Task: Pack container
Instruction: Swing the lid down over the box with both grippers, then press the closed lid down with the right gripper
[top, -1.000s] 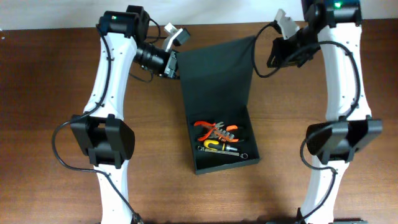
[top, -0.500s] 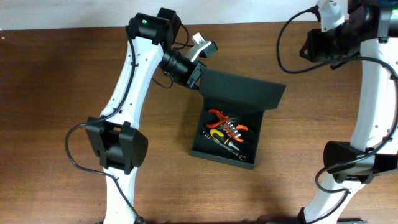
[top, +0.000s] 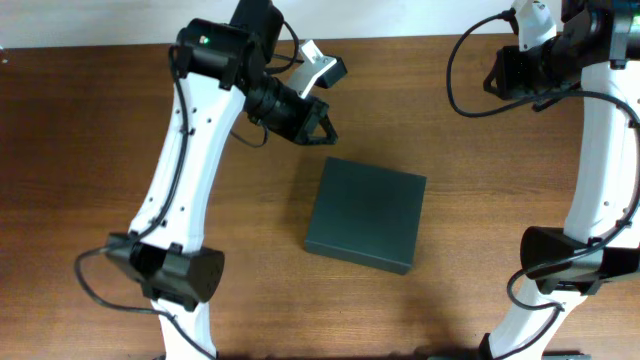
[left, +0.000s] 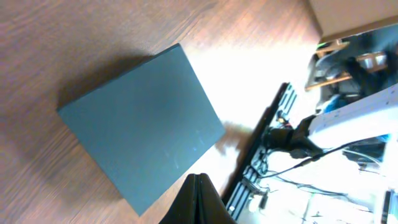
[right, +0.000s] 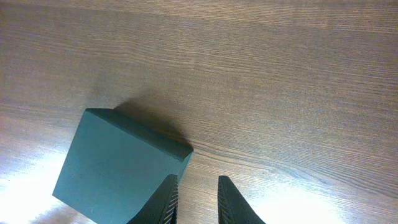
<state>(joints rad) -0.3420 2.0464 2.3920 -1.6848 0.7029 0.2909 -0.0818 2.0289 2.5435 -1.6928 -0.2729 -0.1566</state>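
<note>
The dark green container (top: 365, 215) lies flat on the wooden table with its lid down, so its contents are hidden. My left gripper (top: 322, 128) hovers above and behind its far left corner, apart from it. In the left wrist view the two fingers (left: 198, 182) are pressed together with nothing between them, over the container's (left: 140, 127) near edge. High at the back right, my right gripper (top: 505, 75) is well clear of the box. In its wrist view the gripper (right: 194, 190) shows a narrow empty gap, above the container's (right: 118, 168) corner.
The brown table (top: 90, 150) stretches to either side of the box. Both arm columns rise from the front edge, left (top: 165, 275) and right (top: 560, 265). Beyond the table edge, the left wrist view shows a black arm base and cables (left: 286, 137).
The container's lid has come down from upright to fully shut, hiding the tools. My left gripper has lifted off the lid's corner. The right arm stays raised at the back right.
</note>
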